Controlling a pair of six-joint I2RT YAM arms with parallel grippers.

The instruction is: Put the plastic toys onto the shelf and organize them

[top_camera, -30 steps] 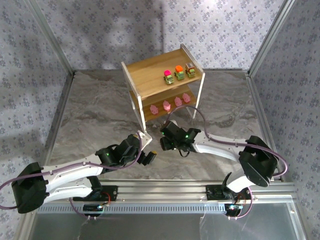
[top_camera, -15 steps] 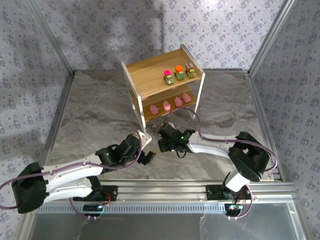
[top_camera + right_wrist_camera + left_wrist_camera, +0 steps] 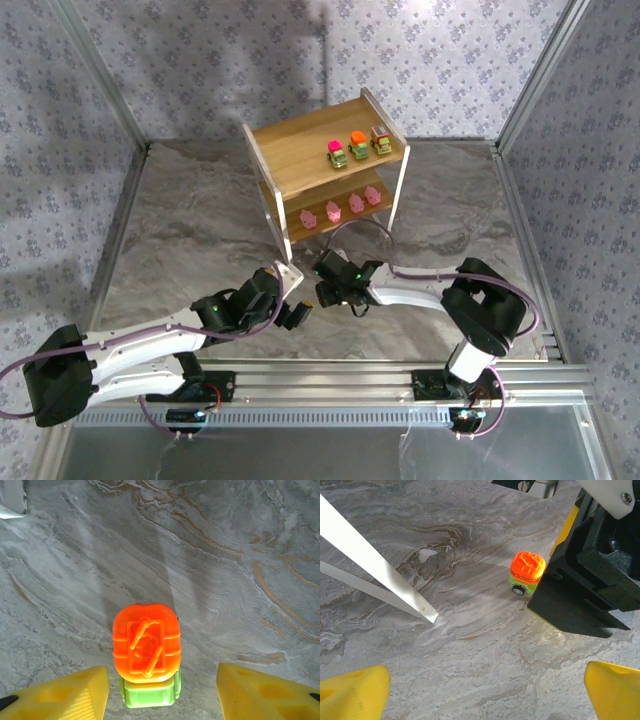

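The shelf (image 3: 300,160) stands at the back middle. Its top tier holds three plastic toys: little trucks with magenta (image 3: 336,153), orange (image 3: 359,145) and brown (image 3: 381,141) tops. Several pale-pink figures (image 3: 331,211) line the lower tier. Another truck, orange top on a yellow-green body (image 3: 146,650) (image 3: 526,572), stands on the marble table. My right gripper (image 3: 162,692) (image 3: 333,290) hangs over it, open, with a yellow finger on either side and a gap on both. My left gripper (image 3: 485,692) (image 3: 296,316) is open over bare table, just left of that truck.
The shelf's white front leg (image 3: 380,575) (image 3: 284,243) comes down close to both grippers. Patterned walls with metal posts (image 3: 110,250) close in the marble table on three sides. An aluminium rail (image 3: 330,385) runs along the near edge.
The right arm's elbow has swung left and its gripper has edged slightly left and nearer. The left arm has stayed still. The toys on the shelf have not moved.
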